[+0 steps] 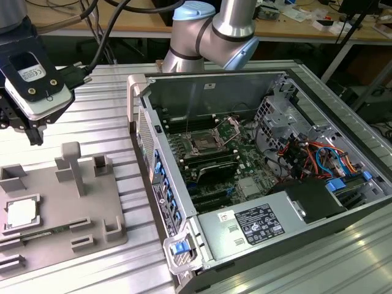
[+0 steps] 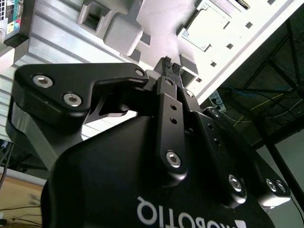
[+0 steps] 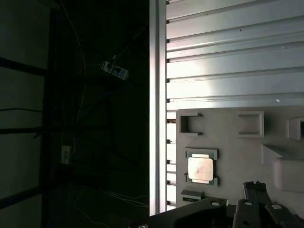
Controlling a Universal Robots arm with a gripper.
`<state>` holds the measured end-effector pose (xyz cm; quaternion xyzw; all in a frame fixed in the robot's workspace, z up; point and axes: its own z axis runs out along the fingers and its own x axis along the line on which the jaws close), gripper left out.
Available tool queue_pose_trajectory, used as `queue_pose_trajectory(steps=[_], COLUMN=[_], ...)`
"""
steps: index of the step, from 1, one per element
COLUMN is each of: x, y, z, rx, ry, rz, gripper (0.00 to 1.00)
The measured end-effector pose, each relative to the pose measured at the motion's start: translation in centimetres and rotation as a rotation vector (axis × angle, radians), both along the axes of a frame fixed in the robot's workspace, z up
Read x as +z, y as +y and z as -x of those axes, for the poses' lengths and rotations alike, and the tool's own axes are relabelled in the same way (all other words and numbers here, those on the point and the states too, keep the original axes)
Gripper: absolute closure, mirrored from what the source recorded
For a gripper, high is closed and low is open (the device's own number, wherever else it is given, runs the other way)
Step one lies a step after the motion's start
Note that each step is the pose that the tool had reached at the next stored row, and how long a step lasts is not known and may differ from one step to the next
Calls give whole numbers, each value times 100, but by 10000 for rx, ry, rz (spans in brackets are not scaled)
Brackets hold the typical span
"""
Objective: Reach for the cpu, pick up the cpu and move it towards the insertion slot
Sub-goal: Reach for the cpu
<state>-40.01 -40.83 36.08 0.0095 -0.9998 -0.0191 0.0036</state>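
**Gripper closed and empty above the grey tray; cpu seated in its tray pocket**

Gripper point(image 2: 171, 63) body, black and close to the lens in the second wrist view, ends in two fingertips point(image 2: 166, 61) pressed together with nothing between them. In the exterior view the gripper hangs in the air at the exterior view's left, under the white-and-black camera block point(image 1: 33, 86) of the wrist, over the far edge of the grey tray point(image 1: 98, 214) and clear of everything on it. The cpu point(image 1: 20, 213), a small square chip with a silvery-white top, lies flat in a framed pocket of the tray, near the tray's edge at the exterior view's left and apart from the gripper. Both wrist views look down on the same chip point(image 3: 200, 169), with the fingers point(image 3: 256, 189) well above it, not touching. The tray rests on a ribbed aluminium table point(image 1: 116, 104). At the exterior view's right stands an open computer case point(image 1: 208, 86), well apart from the cpu. Inside it, on the green circuit board point(image 1: 245, 165), the insertion slot point(image 1: 203, 144) shows a shiny metal frame around a dark centre, with its hinged plate point(image 1: 231, 125) raised. Behind the case rises the silver and blue robot arm point(image 1: 229, 24)
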Motion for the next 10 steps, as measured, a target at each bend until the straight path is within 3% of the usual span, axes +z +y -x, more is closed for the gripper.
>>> queue_pose_trajectory(steps=[10], x=[-2], y=[-6], z=[58], rx=[0], ry=[22], rz=[0], gripper=[89])
